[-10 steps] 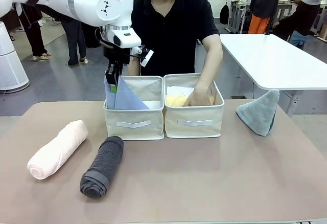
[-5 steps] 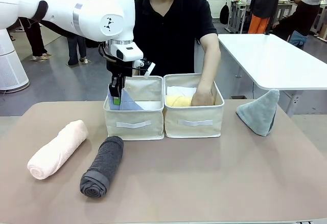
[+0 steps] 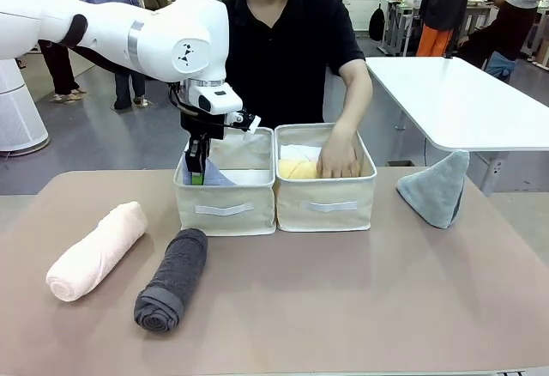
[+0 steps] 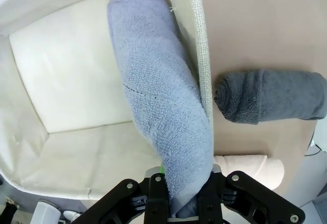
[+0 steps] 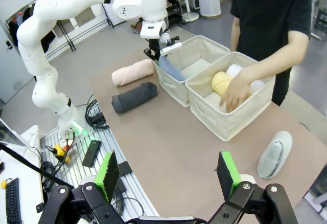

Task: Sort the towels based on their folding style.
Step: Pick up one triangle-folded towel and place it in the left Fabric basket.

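The left gripper [image 3: 196, 170] has sunk lower into the left bin [image 3: 225, 209], so the lavender-blue towel [image 4: 158, 106], which stood well above the rim a second ago, now lies mostly inside, slanting along the bin's wall. Its end sits between the gripper's fingers; whether they pinch it or have let go I cannot tell. The person's hand [image 3: 340, 160] rests on the yellow towel [image 3: 297, 168] in the right bin [image 3: 326, 206]. The pink roll [image 3: 96, 250], dark grey roll [image 3: 171, 279] and pale grey-green cone [image 3: 436, 189] lie on the table [image 3: 343, 307]. The right gripper [image 5: 168, 175] hangs above it, fingers wide apart.
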Robot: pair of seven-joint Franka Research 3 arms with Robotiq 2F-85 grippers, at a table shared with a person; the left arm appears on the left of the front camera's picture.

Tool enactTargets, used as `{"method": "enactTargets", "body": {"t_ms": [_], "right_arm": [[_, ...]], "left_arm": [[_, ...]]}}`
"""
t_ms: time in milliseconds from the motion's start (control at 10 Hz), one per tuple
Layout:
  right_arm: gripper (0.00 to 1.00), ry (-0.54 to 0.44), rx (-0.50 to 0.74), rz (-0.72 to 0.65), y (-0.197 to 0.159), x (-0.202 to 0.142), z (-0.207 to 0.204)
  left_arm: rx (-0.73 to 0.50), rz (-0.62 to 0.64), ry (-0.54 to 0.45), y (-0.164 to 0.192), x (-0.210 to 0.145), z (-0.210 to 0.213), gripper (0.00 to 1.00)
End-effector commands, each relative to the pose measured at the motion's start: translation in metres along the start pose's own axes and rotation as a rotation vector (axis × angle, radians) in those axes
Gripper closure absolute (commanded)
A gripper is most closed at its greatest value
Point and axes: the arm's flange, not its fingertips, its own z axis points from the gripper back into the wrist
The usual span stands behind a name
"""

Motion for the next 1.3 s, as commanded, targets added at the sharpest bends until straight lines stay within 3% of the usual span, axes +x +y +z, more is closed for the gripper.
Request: {"method": "enactTargets", "body": {"t_ms": [0,100,200,1200], "right_arm": [[0.0,-0.012,0.016,0.008,-0.001,0.0,-0.002],[0.0,-0.012,0.016,0.008,-0.001,0.0,-0.002],[0.0,-0.012,0.016,0.008,-0.001,0.0,-0.002],[0.0,-0.012,0.016,0.008,-0.001,0.0,-0.002]], "left_arm": [[0.003,0.003,0.006,-0.006,0.004,-0.007,0.23],[0.008,0.005,-0.006,-0.006,0.002,-0.003,0.23],[0.012,0.008,-0.015,-0.006,0.001,0.0,0.0],[0.045,0.061,-0.035,-0.009,-0.013,0.025,0.0]]}}
